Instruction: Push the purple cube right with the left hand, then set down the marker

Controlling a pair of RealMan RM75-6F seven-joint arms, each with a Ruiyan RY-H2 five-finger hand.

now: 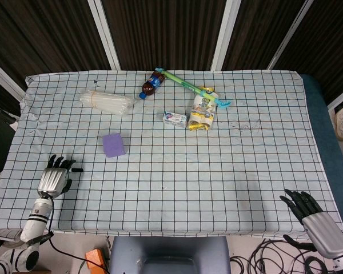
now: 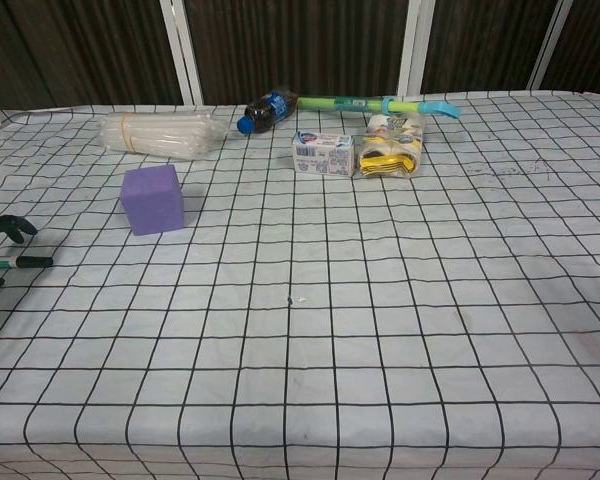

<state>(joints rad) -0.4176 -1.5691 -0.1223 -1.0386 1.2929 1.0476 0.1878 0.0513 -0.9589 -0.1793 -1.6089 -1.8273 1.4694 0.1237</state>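
Observation:
The purple cube sits on the checked cloth, left of centre. My left hand lies at the front left of the table, nearer than the cube and to its left, not touching it. It holds a thin marker whose black tip points right; in the chest view dark fingertips and the marker show at the left edge. My right hand is held up at the front right table edge, fingers spread, holding nothing. It does not show in the chest view.
Along the far side lie a sleeve of clear plastic cups, a cola bottle, a long green stick, a small box and a yellow pack.

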